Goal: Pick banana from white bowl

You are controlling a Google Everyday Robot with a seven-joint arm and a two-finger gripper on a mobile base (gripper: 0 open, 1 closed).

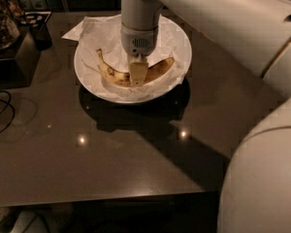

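Observation:
The banana (110,74), yellow with brown spots, is held curved in my gripper just above the crumpled white paper in the white bowl (86,79), stem end at the upper left. My gripper (138,73) comes straight down from the arm above and sits at the banana's middle, covering that part of it. The bowl stands at the far centre of the dark table (111,154).
White paper (80,29) sticks out over the bowl's far left rim. A dark box (17,52) with a small dark cup (40,33) stands at the far left. A black cable (2,111) lies at the left edge. My arm's bulk fills the right side.

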